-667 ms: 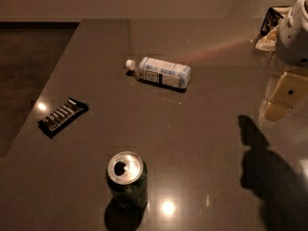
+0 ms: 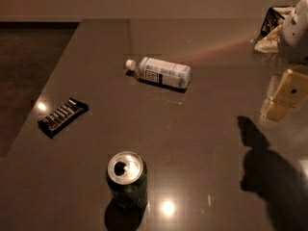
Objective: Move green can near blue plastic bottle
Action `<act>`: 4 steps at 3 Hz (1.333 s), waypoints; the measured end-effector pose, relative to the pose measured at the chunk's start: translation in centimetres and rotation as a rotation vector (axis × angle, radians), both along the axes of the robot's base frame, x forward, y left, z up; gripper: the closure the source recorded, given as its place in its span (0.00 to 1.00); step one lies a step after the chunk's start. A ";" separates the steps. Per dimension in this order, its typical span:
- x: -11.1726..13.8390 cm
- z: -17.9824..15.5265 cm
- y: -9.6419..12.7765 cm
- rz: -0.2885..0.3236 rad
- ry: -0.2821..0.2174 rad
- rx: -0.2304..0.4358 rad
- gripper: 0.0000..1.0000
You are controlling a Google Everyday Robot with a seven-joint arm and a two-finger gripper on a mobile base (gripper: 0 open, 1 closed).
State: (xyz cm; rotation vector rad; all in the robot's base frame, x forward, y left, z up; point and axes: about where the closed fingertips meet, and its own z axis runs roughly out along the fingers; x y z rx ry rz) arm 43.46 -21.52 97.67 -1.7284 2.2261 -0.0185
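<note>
The green can (image 2: 127,181) stands upright near the table's front edge, silver top with its opening facing up. The blue plastic bottle (image 2: 160,72) lies on its side at the table's middle back, white cap pointing left. My gripper (image 2: 281,96) hangs at the right edge of the view, above the table, open and empty. It is far to the right of the bottle and up and to the right of the can. Its shadow (image 2: 269,172) falls on the table at the lower right.
A flat black snack bar (image 2: 62,116) lies at the left, near the table's left edge. A black wire basket sits at the back right behind my arm. The dark table (image 2: 207,129) ends at the left with floor beyond.
</note>
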 end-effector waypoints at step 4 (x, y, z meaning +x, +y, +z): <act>-9.9 -6.0 10.1 0.266 0.054 0.393 0.00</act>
